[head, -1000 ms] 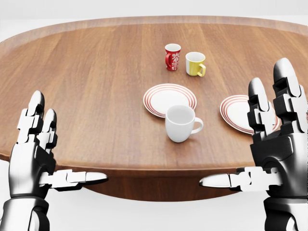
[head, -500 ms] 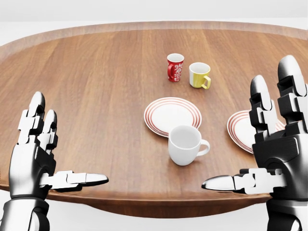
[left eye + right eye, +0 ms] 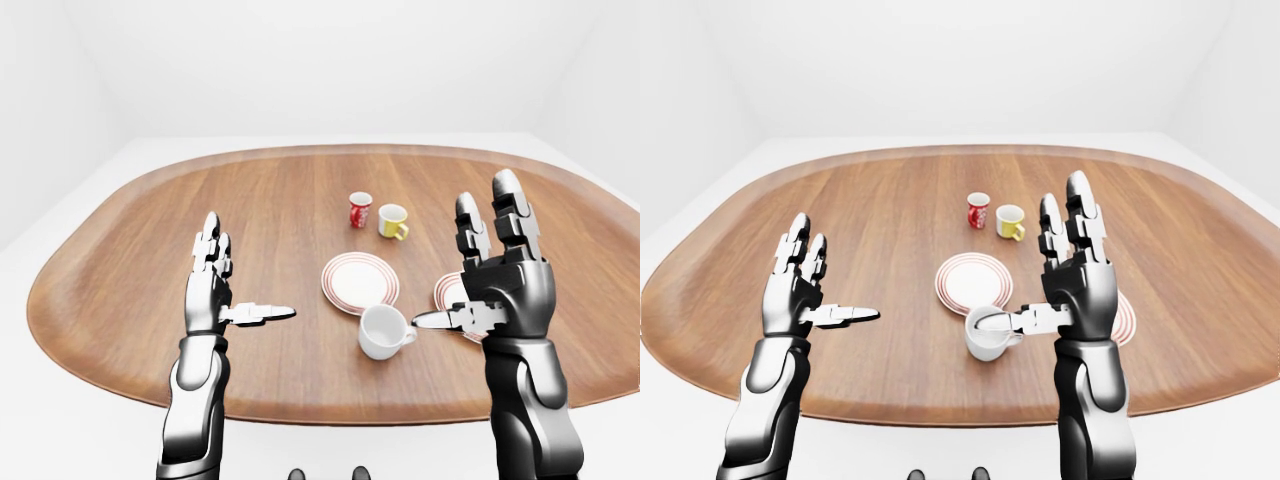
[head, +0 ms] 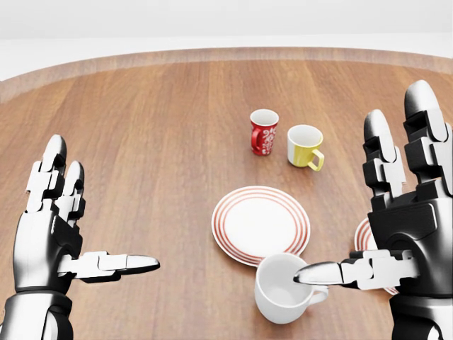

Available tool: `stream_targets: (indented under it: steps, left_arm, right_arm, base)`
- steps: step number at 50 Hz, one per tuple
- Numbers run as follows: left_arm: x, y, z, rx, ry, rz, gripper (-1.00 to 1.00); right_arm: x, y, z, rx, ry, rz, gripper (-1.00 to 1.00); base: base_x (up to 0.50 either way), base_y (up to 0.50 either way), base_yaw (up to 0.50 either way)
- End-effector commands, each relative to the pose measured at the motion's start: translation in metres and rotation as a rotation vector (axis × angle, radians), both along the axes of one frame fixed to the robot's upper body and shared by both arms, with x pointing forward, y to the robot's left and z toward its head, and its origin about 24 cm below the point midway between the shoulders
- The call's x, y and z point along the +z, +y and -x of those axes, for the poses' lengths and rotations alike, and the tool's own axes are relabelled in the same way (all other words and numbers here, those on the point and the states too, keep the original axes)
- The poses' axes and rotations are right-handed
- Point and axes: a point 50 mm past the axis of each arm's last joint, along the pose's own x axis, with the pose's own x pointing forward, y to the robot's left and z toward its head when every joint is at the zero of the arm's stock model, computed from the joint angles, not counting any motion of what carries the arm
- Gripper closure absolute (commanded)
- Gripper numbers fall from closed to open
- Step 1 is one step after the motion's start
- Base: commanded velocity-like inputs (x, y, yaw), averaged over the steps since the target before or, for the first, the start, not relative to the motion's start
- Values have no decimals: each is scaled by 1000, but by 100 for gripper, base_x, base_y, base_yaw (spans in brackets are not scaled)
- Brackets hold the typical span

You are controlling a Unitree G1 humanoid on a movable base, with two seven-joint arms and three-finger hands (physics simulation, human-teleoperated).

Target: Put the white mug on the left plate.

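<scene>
White glazed ceramic, the white mug (image 4: pixel 285 288) stands upright and empty on the desk (image 4: pixel 141 142), its handle turned to the head view's right, at the bottom of that view and just below the left plate (image 4: pixel 260 224). That plate is round, white with thin red rings at its rim, and holds nothing. A matching right plate (image 3: pixel 450 292) lies to the right, largely hidden behind the right hand (image 4: pixel 403 212). Nearer the top of the head view stand a red patterned mug (image 4: pixel 263 132) and a yellow mug (image 4: pixel 306 146), side by side and well apart from the white one; neither shows any contents.

The right hand is spread wide, fingers raised, and its thumb crosses over the white mug's rim in the head view; whether it touches cannot be told. The left hand (image 4: pixel 53 219) is likewise released, hovering empty at the left over bare wood. The desk is a broad oval of warm, grained brown wood.
</scene>
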Motion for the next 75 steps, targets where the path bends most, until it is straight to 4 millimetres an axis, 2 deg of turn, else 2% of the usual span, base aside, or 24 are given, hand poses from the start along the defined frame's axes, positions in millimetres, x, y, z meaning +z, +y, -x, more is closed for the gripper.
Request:
stream_targets:
  steps: [1, 33, 36, 40, 45, 51, 60, 75]
  left_arm:
    - [0, 0, 0, 0, -2, 0, -99]
    - [-1, -1, 1, -8, 5, -2, -98]
    - [-2, -1, 1, -8, 7, -2, -98]
    - [-2, -1, 1, -8, 9, -3, -99]
    - [-3, -1, 2, -10, 14, -3, -99]
    - [-3, 0, 1, -6, 14, -2, -99]
    - [-2, 1, 1, -4, 9, -2, -99]
    - [-1, 1, 1, -5, 5, -2, -98]
  right_arm:
    - [0, 1, 1, 7, -2, 4, -100]
    - [-1, 4, 2, 17, 3, 14, -100]
    - [-3, 7, -1, -24, 23, 78, -100]
    - [-10, 20, 3, -1, 53, 199, -100]
    - [-15, 25, 11, 35, 73, 193, -100]
    - [-11, 34, 22, 84, 52, 219, -100]
    - [-10, 39, 32, 112, 47, 257, -100]
    - [-22, 38, 41, 129, 117, 313, -100]
  base:
    - [50, 0, 0]
    - [50, -1, 0]
    - [40, -2, 0]
    - [0, 0, 0]
    - [0, 0, 0]
    - [0, 0, 0]
    - [0, 0, 0]
    - [0, 0, 0]
